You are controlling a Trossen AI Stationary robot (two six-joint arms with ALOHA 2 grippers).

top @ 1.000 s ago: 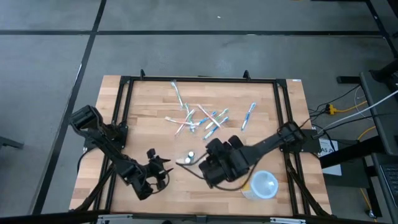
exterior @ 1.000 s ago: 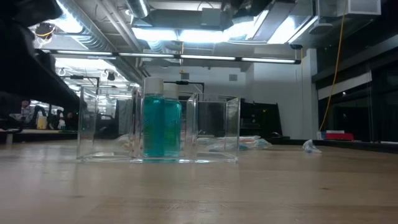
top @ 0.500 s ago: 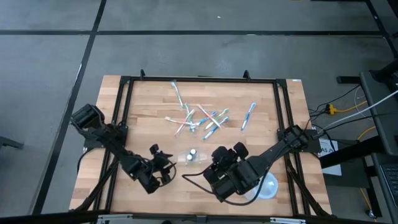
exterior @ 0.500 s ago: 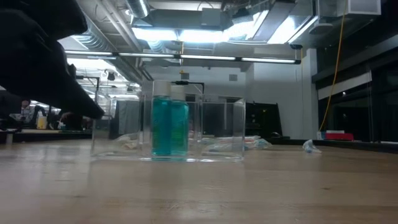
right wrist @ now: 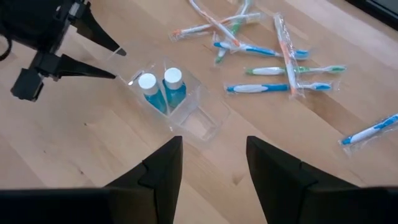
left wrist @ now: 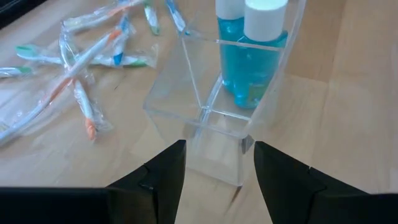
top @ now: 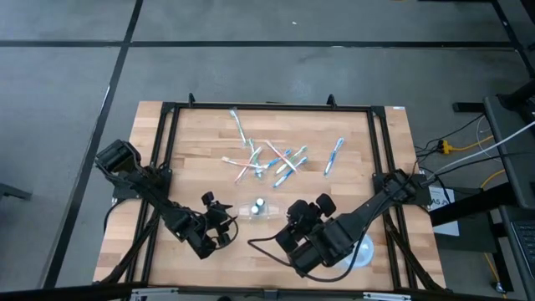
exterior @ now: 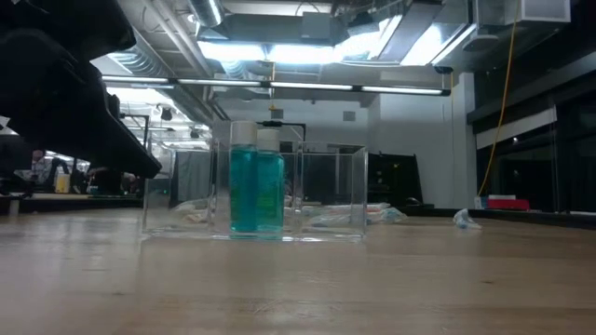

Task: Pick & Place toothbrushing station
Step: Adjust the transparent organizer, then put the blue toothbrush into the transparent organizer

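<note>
The toothbrushing station (top: 257, 207) is a clear plastic holder standing on its base near the table's middle (exterior: 326, 195). Two blue bottles with white caps (right wrist: 161, 87) stand in its middle compartment. My left gripper (top: 227, 216) is at the station's left end, part open. My right gripper (top: 309, 205) hovers open above the table, on the near right side of the station, with nothing between its fingers (right wrist: 211, 162). My left gripper has the station's empty end compartment (left wrist: 214, 149) just beyond its two fingertips, not between them. The fingers (right wrist: 112, 74) come slanting down from the table's left and point toward the holder. The station stays upright with its base on the table.
Several wrapped toothbrushes (top: 267, 155) lie scattered beyond the station toward the far edge, one apart at the right (top: 334, 155). A round white container (top: 361, 249) sits at the near right, partly under my right arm. A black frame (top: 167, 167) borders the wooden table.
My right gripper has drawn back from above the station toward the table's near right. My left gripper has swung a little toward the station's side, and the station has slid and turned slightly on the table with it, staying upright.
</note>
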